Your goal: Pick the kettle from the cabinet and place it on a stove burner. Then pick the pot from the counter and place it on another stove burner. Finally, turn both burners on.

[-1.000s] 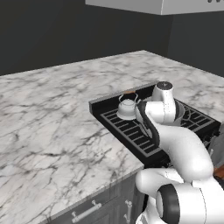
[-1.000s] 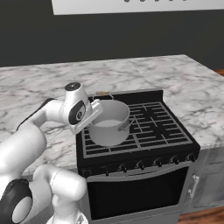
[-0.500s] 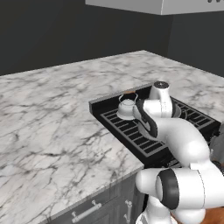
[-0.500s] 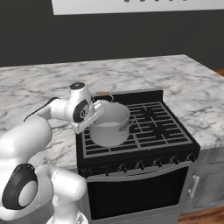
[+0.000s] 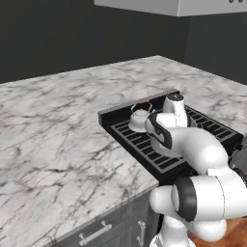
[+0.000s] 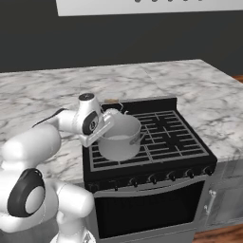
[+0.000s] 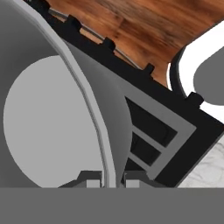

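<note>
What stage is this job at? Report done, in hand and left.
Done: the kettle sits on a rear grate of the stove.
In hand: the pot rests on a front burner, and the end effector is shut on its rim, one finger inside the wall and one outside.
Left: let go of the pot, then turn both burners on at the knobs along the stove's front; no flame shows.

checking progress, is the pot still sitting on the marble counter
No, the pot sits on the stove grates, its rim between the gripper fingertips.
</note>
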